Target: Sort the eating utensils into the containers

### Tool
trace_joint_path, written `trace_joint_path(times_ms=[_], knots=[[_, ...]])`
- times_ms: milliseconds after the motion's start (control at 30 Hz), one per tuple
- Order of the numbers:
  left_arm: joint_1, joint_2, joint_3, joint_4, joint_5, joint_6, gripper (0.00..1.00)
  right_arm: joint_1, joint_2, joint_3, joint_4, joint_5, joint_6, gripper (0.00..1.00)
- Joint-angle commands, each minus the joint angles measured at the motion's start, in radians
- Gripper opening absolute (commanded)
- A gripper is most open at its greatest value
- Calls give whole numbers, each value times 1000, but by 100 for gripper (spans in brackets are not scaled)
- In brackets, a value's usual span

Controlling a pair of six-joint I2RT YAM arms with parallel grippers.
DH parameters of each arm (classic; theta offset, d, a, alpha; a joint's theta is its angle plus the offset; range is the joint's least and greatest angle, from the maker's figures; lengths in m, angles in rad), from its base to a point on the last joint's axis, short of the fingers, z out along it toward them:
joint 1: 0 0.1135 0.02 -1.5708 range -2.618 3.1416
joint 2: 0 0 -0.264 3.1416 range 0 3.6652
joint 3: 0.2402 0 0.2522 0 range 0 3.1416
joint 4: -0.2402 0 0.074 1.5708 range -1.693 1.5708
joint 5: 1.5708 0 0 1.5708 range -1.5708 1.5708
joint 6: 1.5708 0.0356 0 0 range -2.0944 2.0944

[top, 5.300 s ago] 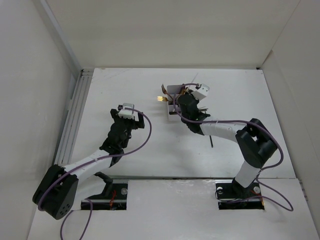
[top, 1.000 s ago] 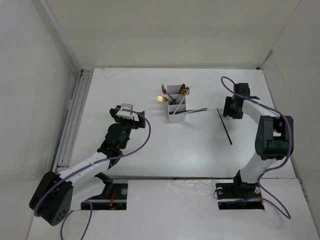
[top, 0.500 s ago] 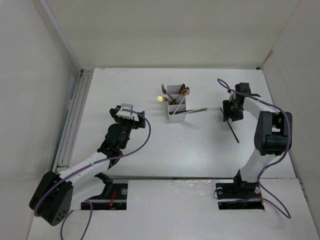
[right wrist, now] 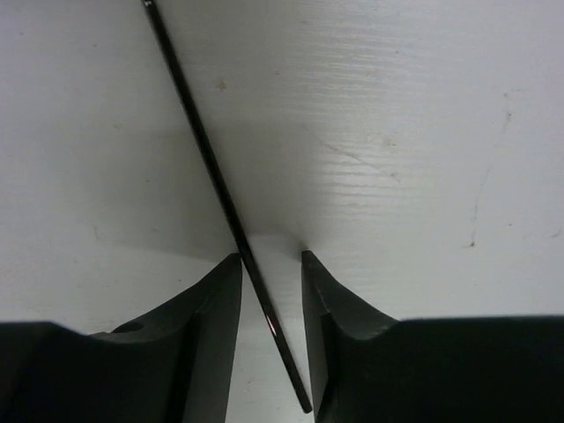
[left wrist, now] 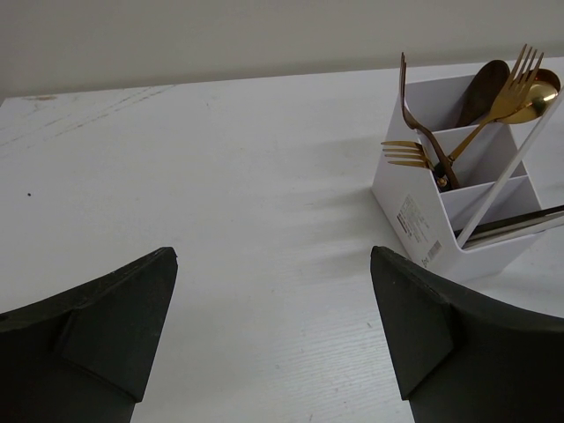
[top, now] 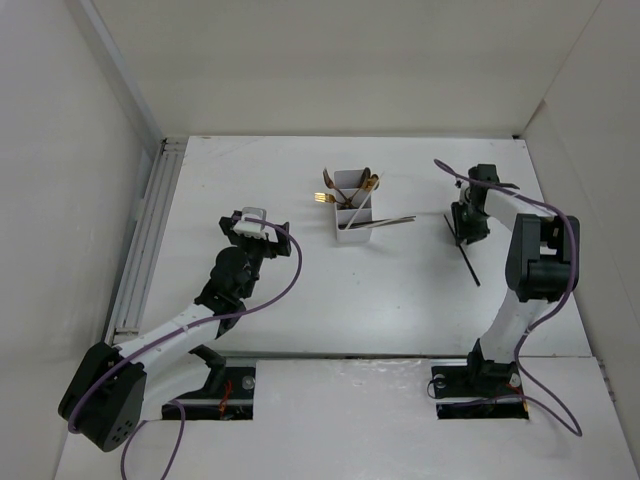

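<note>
A long dark chopstick (top: 466, 262) lies on the white table at the right. My right gripper (top: 468, 222) is down over its middle. In the right wrist view the chopstick (right wrist: 203, 150) runs between the two fingers of the right gripper (right wrist: 271, 257). The jaws stand narrowly apart around it, the left finger touching it and a gap on the right. The white three-compartment box (top: 346, 237) holds gold forks (top: 322, 197) and spoons, and silvery chopsticks (top: 390, 222) that stick out to the right. My left gripper (top: 255, 226) is wide open and empty, left of the box (left wrist: 410, 211).
White walls enclose the table on the left, back and right. A grooved rail (top: 150, 230) runs along the left edge. Purple cables loop over both arms. In the left wrist view a gold fork (left wrist: 405, 152) pokes out of the box toward my left gripper (left wrist: 273, 256).
My right gripper left the box, went to the right and came down astride the dark chopstick, which has shifted slightly right. The left arm has barely moved.
</note>
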Motion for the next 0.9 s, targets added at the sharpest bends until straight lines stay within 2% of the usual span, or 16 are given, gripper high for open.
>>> trace_joint_path(times_ms=[0, 67, 133, 200, 367, 567, 867], knots=[[-5, -16, -8, 34, 2, 5, 89, 3, 20, 12, -33, 89, 8, 36], [-5, -16, -8, 34, 2, 5, 90, 12, 20, 0, -34, 99, 8, 29], [-5, -16, -8, 34, 2, 5, 90, 31, 29, 0, -34, 99, 20, 12], [-5, -16, -8, 34, 2, 5, 90, 31, 41, 0, -24, 99, 34, 1], [-5, -16, -8, 34, 2, 5, 90, 31, 11, 13, -3, 99, 46, 0], [-5, -16, -8, 34, 2, 5, 90, -3, -280, -108, 184, 79, 181, 0], [-5, -16, -8, 34, -7, 5, 90, -14, -423, -137, 249, 69, 281, 0]])
